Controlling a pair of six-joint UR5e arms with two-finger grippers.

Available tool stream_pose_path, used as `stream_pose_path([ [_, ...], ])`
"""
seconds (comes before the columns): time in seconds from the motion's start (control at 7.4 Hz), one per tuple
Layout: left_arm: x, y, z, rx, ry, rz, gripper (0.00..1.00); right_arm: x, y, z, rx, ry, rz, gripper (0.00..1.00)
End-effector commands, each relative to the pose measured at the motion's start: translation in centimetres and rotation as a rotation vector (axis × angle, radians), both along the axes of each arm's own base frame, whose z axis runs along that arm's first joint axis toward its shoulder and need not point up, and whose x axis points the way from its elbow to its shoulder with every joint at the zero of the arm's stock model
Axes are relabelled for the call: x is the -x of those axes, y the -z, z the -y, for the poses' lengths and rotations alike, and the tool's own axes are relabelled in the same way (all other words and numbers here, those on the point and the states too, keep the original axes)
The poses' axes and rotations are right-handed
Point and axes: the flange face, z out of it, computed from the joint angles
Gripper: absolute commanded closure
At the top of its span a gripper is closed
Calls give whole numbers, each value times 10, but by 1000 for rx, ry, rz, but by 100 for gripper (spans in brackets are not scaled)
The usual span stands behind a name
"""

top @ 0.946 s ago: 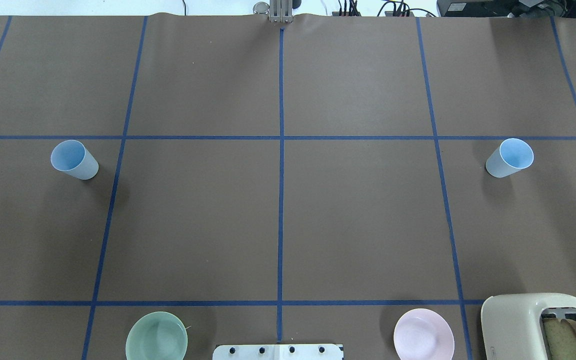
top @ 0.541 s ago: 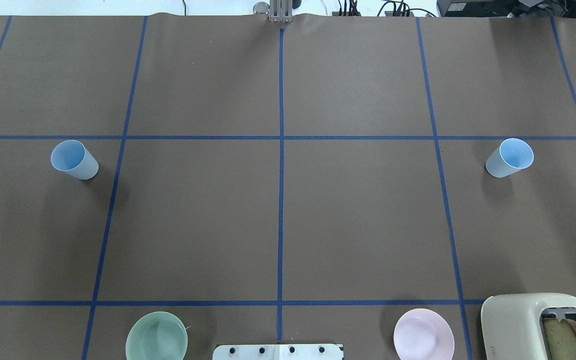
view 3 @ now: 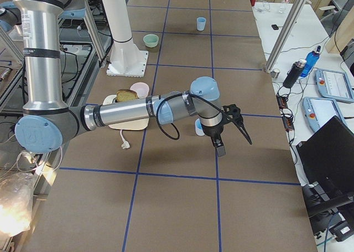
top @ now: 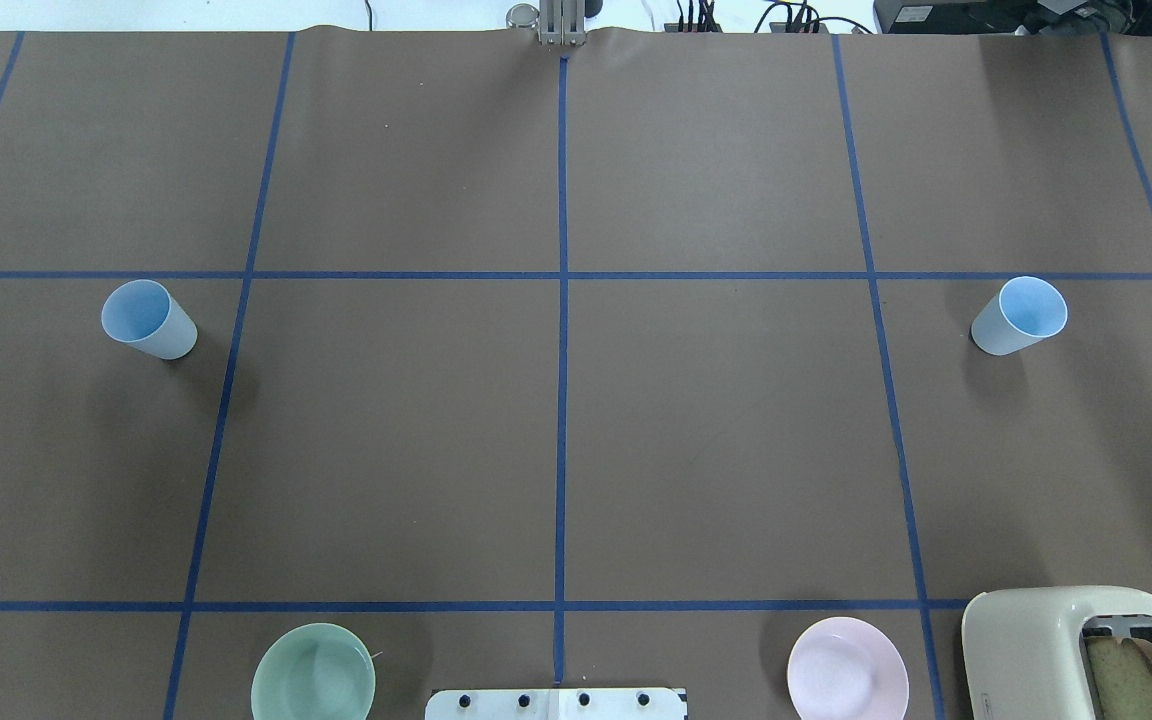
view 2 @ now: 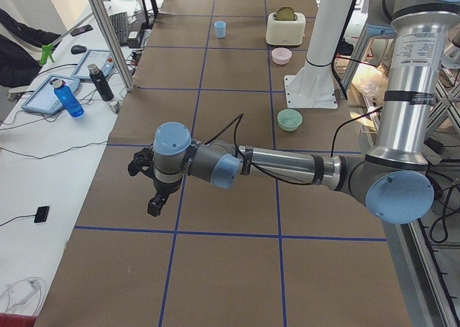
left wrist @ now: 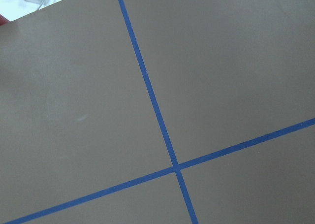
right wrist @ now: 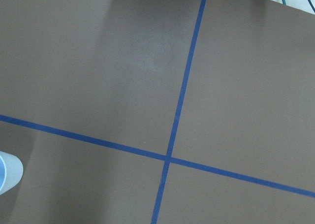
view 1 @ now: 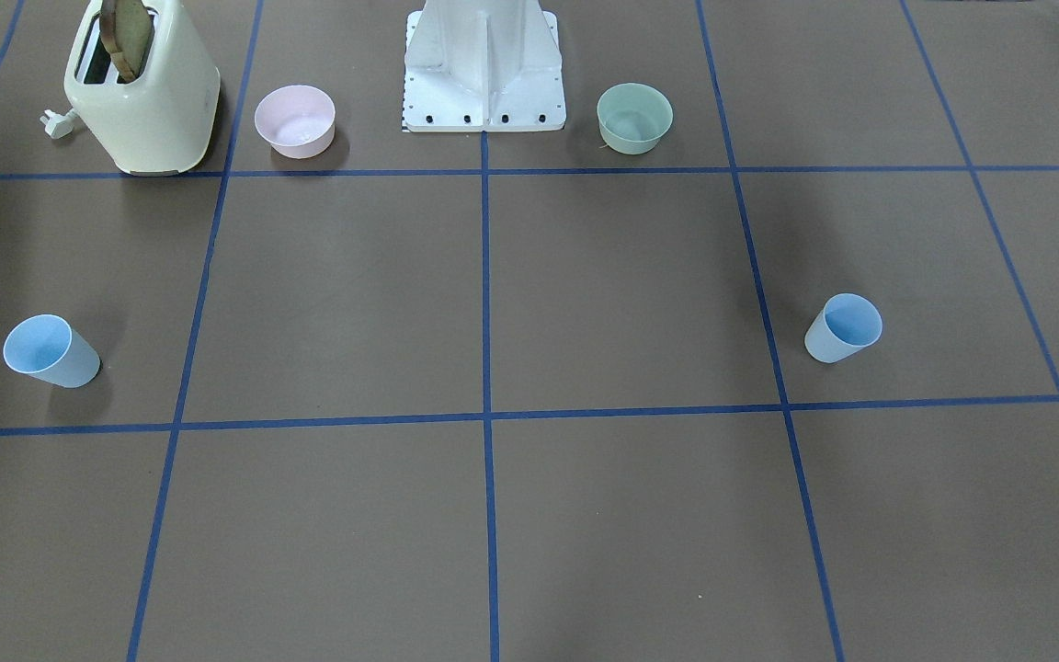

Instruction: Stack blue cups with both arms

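Spanning every view, the brown table (top: 716, 420) bears a blue tape grid. Over it reach the left arm (view 2: 287, 165) and the right arm (view 3: 127, 112). A toaster (top: 1066, 650) sits near the pink bowl (top: 847, 668), the green bowl (top: 313, 672) well apart. Both blue cups stand upright at opposite ends, the left cup (top: 146, 320) and the right cup (top: 1021, 315). Both the left gripper (view 2: 142, 190) and the right gripper (view 3: 235, 147) are open.
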Motion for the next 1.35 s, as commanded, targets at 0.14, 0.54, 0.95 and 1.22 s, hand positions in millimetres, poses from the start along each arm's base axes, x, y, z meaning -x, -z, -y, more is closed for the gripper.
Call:
stream_pose_path([
  [0.14,-60,57,24,-3,131,-141,2,34,22,11,73,-90,96,0],
  [0.54,-184,66,10,231,184,-243,2,41,15,11,88,-78,96,0],
  [0.95,-289,66,-14,239,180,-165,3,41,10,7,109,-91,101,0],
  [1.22,-317,78,-29,206,134,-155,30,41,9,7,112,-92,101,0],
])
